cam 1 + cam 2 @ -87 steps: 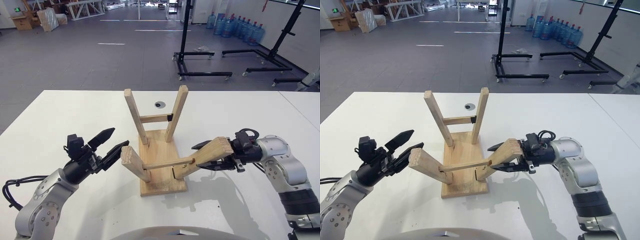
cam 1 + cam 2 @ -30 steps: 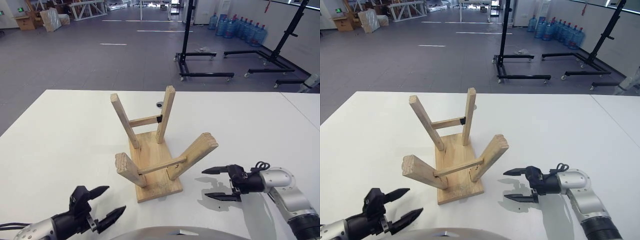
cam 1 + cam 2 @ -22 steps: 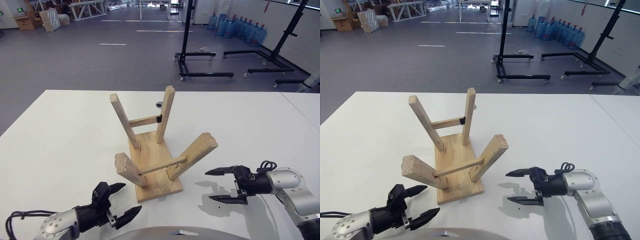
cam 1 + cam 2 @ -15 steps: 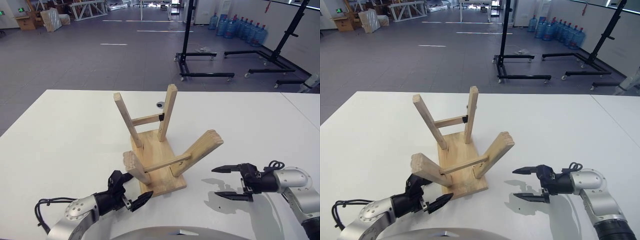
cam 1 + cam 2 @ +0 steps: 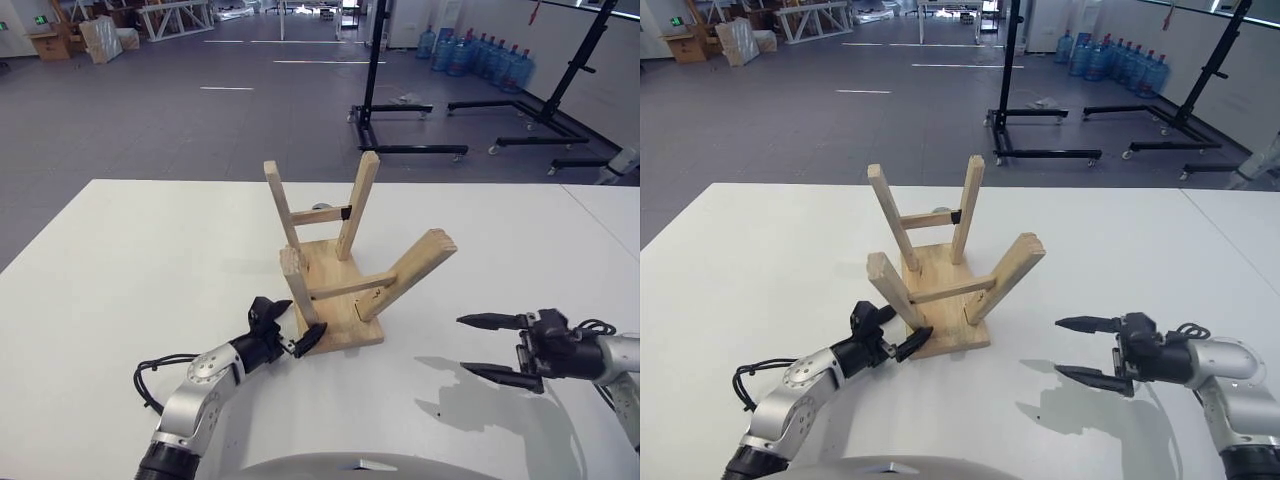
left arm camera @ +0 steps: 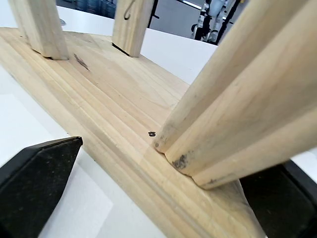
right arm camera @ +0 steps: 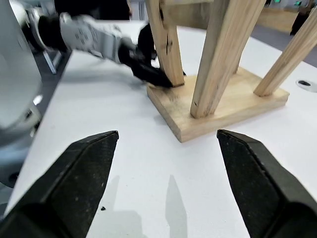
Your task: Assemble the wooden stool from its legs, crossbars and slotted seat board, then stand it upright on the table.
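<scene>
Left eye view: left hand (image 5: pixel 293 322) has swung in, fingers spread astride the near leg (image 5: pixel 300 285) of the upturned pale wooden stool (image 5: pixel 350 318), which slid across the white bench (image 5: pixel 120 250); right hand (image 5: pixel 465 344) hangs open alongside. Flipping likely remains.

Upside down near the middle of the table (image 5: pixel 120 260): pale, unfinished wooden stool (image 5: pixel 340 285), seat board (image 5: pixel 340 322) down on the tabletop, four legs (image 5: pixel 357 205) pointing up and splayed outward (near-right leg (image 5: pixel 408 272) leaning farthest), each pair tied by a thin crossbar (image 5: pixel 318 214).
</scene>
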`<state>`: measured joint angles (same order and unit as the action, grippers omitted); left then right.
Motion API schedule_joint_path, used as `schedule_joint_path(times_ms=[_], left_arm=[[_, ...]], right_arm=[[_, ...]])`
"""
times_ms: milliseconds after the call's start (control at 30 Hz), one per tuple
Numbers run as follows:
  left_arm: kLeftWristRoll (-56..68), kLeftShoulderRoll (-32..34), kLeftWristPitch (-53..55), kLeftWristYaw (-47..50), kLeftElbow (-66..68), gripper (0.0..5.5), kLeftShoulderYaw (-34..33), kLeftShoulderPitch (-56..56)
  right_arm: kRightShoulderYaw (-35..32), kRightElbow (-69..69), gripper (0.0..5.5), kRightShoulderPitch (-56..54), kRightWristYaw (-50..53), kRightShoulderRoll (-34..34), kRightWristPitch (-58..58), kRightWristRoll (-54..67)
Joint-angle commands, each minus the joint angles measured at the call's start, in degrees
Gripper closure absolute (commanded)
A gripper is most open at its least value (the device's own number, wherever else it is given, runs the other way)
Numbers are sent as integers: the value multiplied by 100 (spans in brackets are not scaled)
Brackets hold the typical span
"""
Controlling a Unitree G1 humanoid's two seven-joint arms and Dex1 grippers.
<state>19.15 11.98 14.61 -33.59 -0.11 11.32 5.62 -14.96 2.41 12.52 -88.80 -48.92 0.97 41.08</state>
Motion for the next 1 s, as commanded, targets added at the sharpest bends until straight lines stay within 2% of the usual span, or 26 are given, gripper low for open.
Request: schedule_joint_path(times_ms=[33, 200, 267, 300, 400, 433, 467, 500, 533, 633, 767, 1000], left_arm=[[-190, 36, 188, 70, 451, 10, 6, 62], [-261, 6, 165, 54, 637, 10, 73, -120], [-290, -36, 168, 53, 713, 10, 124, -220], [-311, -57, 173, 32, 746, 10, 168, -277], [-381, -151, 176, 20, 858, 10, 250, -425], [-409, -191, 178, 29, 905, 10, 285, -481], [-432, -228, 185, 37, 948, 10, 316, -534], [-459, -253, 191, 28, 970, 10, 375, -575], [-487, -275, 192, 26, 992, 10, 432, -605], [-542, -337, 183, 46, 1065, 10, 516, -676], [-513, -385, 160, 64, 1169, 10, 499, -783], [-510, -328, 139, 40, 1244, 10, 426, -834]], right_arm=[[-820, -798, 183, 111, -118, -489, 1522, 1440], [-2024, -1242, 183, 58, -159, -733, 2807, 2907], [-2242, -858, 183, -625, 307, -724, 2730, 2920], [-2157, -317, 183, -1208, 716, -760, 2374, 2480], [-1492, 1341, 183, -2706, 1016, -789, 1212, 1054], [-143, -14, 183, -2966, 2419, 471, 1079, -89], [899, -1093, 183, -3158, 3554, 1457, 969, -979], [1664, -1865, 183, -3326, 4444, 2154, 888, -1737], [2132, -2267, 183, -3474, 5065, 2605, 781, -2353], [2478, -2216, 183, -3673, 5920, 3143, 466, -3545], [2557, -2181, 183, -3688, 6941, 3648, 228, -4536], [2491, -1694, 183, -3767, 7309, 3636, -204, -4977]])
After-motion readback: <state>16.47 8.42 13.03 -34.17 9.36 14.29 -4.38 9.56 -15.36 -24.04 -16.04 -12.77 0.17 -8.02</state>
